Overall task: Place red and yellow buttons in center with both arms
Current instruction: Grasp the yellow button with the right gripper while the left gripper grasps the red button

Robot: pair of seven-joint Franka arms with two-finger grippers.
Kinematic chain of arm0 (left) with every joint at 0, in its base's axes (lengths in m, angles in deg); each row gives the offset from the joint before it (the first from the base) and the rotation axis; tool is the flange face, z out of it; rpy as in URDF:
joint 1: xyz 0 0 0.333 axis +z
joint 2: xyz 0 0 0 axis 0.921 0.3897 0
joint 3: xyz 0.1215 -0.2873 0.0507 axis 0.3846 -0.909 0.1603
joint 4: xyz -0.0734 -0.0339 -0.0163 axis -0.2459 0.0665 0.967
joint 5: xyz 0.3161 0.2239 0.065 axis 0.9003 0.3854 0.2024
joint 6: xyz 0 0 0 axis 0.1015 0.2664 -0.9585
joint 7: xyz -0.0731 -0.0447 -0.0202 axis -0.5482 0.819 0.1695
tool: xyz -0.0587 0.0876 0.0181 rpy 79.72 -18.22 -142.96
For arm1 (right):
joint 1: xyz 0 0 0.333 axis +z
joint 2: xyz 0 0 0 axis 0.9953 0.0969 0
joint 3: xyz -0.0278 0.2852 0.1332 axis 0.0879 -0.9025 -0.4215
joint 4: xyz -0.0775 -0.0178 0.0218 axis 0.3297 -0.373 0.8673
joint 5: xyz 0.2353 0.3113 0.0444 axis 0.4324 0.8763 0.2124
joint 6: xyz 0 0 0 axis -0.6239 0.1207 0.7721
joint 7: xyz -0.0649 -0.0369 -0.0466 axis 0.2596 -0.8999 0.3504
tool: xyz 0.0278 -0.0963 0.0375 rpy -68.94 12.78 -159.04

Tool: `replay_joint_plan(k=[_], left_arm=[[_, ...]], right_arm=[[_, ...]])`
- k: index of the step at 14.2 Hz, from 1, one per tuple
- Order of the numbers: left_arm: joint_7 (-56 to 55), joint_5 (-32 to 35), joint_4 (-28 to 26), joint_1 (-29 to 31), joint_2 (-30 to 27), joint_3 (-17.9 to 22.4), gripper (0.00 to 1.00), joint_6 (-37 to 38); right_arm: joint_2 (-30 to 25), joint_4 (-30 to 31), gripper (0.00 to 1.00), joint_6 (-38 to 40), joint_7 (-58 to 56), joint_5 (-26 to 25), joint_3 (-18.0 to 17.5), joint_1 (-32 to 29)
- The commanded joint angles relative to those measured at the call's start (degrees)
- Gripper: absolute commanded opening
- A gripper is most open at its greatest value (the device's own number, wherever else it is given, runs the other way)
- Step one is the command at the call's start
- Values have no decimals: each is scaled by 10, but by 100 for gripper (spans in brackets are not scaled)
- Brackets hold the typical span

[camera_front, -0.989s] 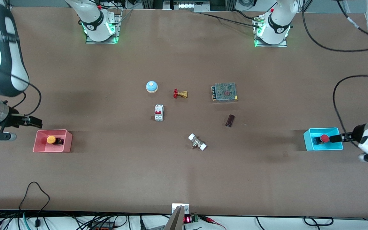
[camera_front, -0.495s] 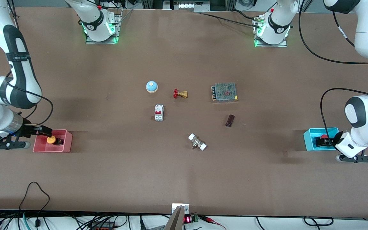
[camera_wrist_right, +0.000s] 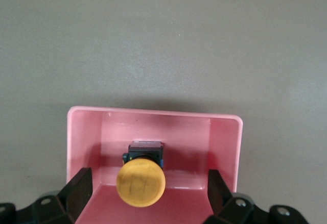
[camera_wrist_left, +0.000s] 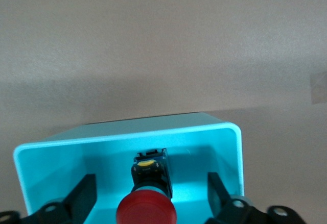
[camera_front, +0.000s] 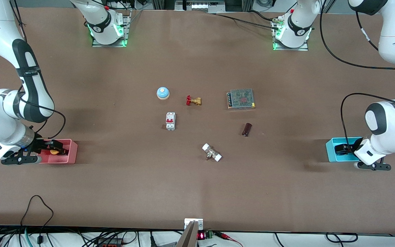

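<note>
Front view: right gripper (camera_front: 54,149) is above the pink bin (camera_front: 71,152), coming down over the yellow button (camera_front: 55,151); left gripper (camera_front: 342,149) is in the cyan bin (camera_front: 331,148).

Left wrist view: fingers (camera_wrist_left: 83,194) spread wide, straddling the red button (camera_wrist_left: 146,210), untouched.

Right wrist view: fingers (camera_wrist_right: 77,189) wide, flanking the yellow button, not gripping.

no readable text or labels, red digits on small display (camera_front: 201,235) at table edge illegible
</note>
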Motion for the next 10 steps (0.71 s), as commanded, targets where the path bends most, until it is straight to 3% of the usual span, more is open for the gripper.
replay_joint_plan(k=[1,3,6,10], left_arm=[[11,5,-25,4,-18,-1,69,-8],[11,5,-25,4,-18,-1,47,-6],[9,5,-22,4,-22,-1,24,-2],[7,5,-14,3,-65,-1,21,20]], right_arm=[[14,-6,100,-10,-16,9,-4,-5],[21,-6,100,-18,-19,8,-4,-5],[34,-6,100,-41,-19,6,-4,-5],[43,-6,100,-55,-30,6,-4,-8]])
